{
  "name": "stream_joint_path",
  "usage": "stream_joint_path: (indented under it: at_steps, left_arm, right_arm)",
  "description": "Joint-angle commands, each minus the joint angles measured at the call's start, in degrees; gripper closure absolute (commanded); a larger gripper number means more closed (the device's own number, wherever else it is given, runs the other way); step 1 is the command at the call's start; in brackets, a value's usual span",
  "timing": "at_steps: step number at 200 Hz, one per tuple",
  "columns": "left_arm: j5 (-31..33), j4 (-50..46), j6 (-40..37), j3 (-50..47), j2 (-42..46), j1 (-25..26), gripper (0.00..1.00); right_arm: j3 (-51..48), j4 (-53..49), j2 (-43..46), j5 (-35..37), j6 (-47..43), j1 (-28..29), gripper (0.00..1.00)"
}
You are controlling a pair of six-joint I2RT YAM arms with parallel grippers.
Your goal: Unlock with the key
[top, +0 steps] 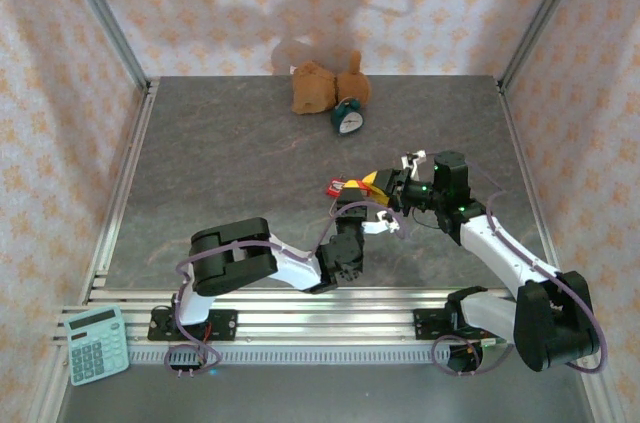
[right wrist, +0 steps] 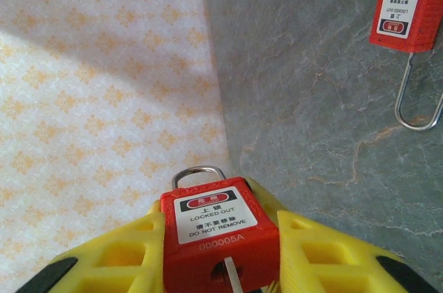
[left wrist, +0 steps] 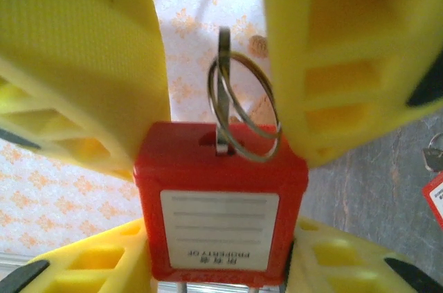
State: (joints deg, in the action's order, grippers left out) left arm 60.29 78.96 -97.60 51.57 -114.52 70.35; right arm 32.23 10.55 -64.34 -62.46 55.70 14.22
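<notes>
Key (left wrist: 223, 64) stood pushed into the keyhole end of a red padlock (left wrist: 220, 168), its blade in line with the lock body. A double wire key ring (left wrist: 274, 106) hung through its head. From the left gripper (left wrist: 220, 237) the key lay straight ahead, just past the padlock's far end. From the right gripper (right wrist: 220, 231) it sat at the padlock's near end, low between that gripper's own fingers.

The left gripper's yellow fingers lay flush against both sides of the padlock at its shackle end, partway closed and holding it. The right gripper faced it from the opposite end with its jaws partway apart. One finger stood on each side of the key and ring, with gaps between, so the key itself was not pinched. Its fingertips met the padlock's key-end corners, but whether they pressed there could not be told.

A second padlock (right wrist: 405, 16) lay on the table (right wrist: 311, 134) ahead and to the right of the right gripper, well apart, with its shackle toward the gripper.
</notes>
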Motion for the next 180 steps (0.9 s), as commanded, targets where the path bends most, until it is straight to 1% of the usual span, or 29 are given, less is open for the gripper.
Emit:
stream_joint_path:
  at_steps: [1, 14, 55, 79, 111, 116, 147, 162, 180]
  left_arm:
    - [-2.02, 1.88, 0.66, 1.77, -1.15, 0.1, 0.5]
    - [-1.93, 1.9, 0.83, 1.42, -0.89, 0.09, 0.41]
    - [-1.15, 1.84, 1.91, -0.56, 0.32, 0.14, 0.3]
    - [-0.83, 1.83, 3.62, -2.62, 2.53, 0.48, 0.23]
    - [-0.4, 1.9, 5.39, -6.3, 4.83, 0.94, 0.19]
    - [-0.26, 1.88, 5.64, -6.82, 6.7, 1.16, 0.19]
    - [1.82, 1.89, 8.55, -9.76, 11.18, 1.37, 0.18]
    - [2.94, 1.57, 11.09, -11.4, 14.48, 1.12, 0.18]
    - [3.85, -2.22, 16.55, -12.8, 18.99, 0.35, 0.19]
  right_arm:
    - [0.73, 2.44, 1.57, -1.08, 0.91, 0.46, 0.71]
    - [1.0, 1.75, 1.58, -0.65, 0.52, 0.35, 0.72]
    - [2.02, -0.21, 1.58, 0.6, -0.81, -0.82, 0.72]
    - [3.72, -2.69, 1.37, 0.97, -2.82, -2.04, 0.73]
    - [7.05, -6.5, 0.43, 1.37, -5.93, -2.79, 0.73]
    - [7.49, -6.68, 0.13, 1.29, -6.18, -2.79, 0.73]
    - [9.14, -8.02, -0.74, 1.15, -7.61, -3.13, 0.73]
    - [9.19, -8.45, -0.8, 1.13, -8.13, -3.31, 0.73]
    - [8.84, -8.88, -0.57, 1.33, -8.54, -3.3, 0.73]
